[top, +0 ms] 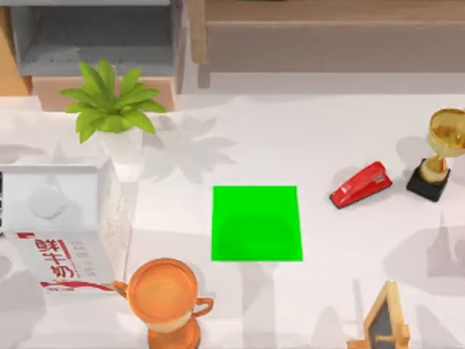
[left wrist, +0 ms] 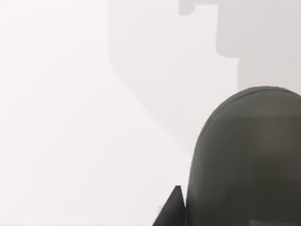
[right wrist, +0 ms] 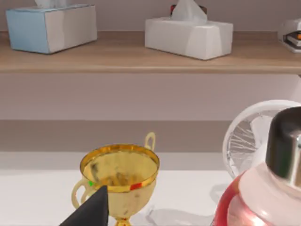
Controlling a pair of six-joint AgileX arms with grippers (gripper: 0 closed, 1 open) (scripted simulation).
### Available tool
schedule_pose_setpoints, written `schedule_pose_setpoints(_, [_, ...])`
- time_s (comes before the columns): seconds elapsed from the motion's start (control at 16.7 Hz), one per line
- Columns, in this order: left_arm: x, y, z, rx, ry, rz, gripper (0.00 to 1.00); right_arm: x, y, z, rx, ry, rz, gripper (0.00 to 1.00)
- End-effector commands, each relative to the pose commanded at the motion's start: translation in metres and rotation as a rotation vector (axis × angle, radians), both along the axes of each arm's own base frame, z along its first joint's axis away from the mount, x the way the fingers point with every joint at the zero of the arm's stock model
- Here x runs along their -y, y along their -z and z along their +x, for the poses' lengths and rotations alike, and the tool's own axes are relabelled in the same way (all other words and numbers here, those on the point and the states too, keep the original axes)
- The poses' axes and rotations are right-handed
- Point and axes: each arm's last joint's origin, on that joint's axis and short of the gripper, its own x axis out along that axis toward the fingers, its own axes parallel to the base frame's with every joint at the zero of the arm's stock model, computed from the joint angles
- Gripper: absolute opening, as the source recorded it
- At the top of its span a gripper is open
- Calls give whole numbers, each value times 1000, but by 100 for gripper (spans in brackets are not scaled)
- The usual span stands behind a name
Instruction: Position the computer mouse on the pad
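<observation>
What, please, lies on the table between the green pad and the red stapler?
Nothing: in the top view the stretch of white table between the pad and the red stapler is bare.

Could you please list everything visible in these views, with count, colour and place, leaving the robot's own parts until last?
pad: one, bright green, table centre, bare.
stapler: one, red, right of the pad.
gold trophy: one, gold on black base, far right.
orange trophy: one, orange, near edge, left of the pad.
milk carton: one, white with red print, left side.
potted plant: one, green leaves, white pot, back left.
small easel board: one, wooden frame, near right.
tissue boxes: two, white and blue, on a shelf.
fan: one, white.
dark rounded object: one, dark grey, in the left wrist view.
fingers: dark tip, right wrist view.
</observation>
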Motion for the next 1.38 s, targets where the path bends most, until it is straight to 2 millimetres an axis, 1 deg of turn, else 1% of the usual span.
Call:
schedule_pose_setpoints(0.12, [5,-10,8,28,115,12,0,0,0,0,0,0,0,100])
schedule_pose_setpoints(0.3, [20,-32,24,84,379,45,0,0,0,0,0,0,0,100])
schedule_pose_setpoints(0.48, [41,-58,42,143,719,93,0,0,0,0,0,0,0,100])
schedule_pose_setpoints(0.66, [70,-83,59,196,1109,155,0,0,0,0,0,0,0,100])
schedule_pose_setpoints(0.9, [118,-110,81,249,1670,253,0,0,0,0,0,0,0,100])
schedule_pose_setpoints(1.08, [162,-119,96,269,2098,323,0,0,0,0,0,0,0,100])
schedule_pose_setpoints(1.26, [210,-116,109,267,2515,375,0,0,0,0,0,0,0,100])
schedule_pose_setpoints(1.38, [244,-104,117,249,2778,382,0,0,0,0,0,0,0,100])
